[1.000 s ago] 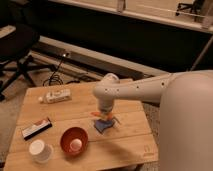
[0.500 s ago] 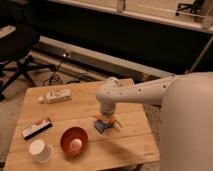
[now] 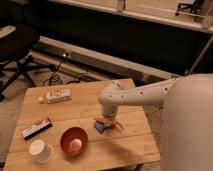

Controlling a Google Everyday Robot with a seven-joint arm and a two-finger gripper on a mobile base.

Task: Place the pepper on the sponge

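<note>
The blue-grey sponge (image 3: 100, 126) lies on the wooden table (image 3: 130, 145), right of the red bowl. My gripper (image 3: 106, 119) comes straight down from the white arm and sits on top of the sponge, covering most of it. The orange-red pepper (image 3: 109, 121) shows as a small bright patch at the gripper's tip, right over the sponge. Whether the pepper is held or resting on the sponge cannot be made out.
A red bowl (image 3: 74, 141) with a pale round item inside stands left of the sponge. A white cup (image 3: 40, 150) is at the front left, with a black-and-white block (image 3: 36, 127) behind it. A white-and-tan bottle (image 3: 56, 95) lies at the back left. An office chair (image 3: 15, 47) stands beyond the table.
The gripper has crept slightly right and down over the sponge with the pepper at its tip. Bowl, cup, block and bottle have stayed put.
</note>
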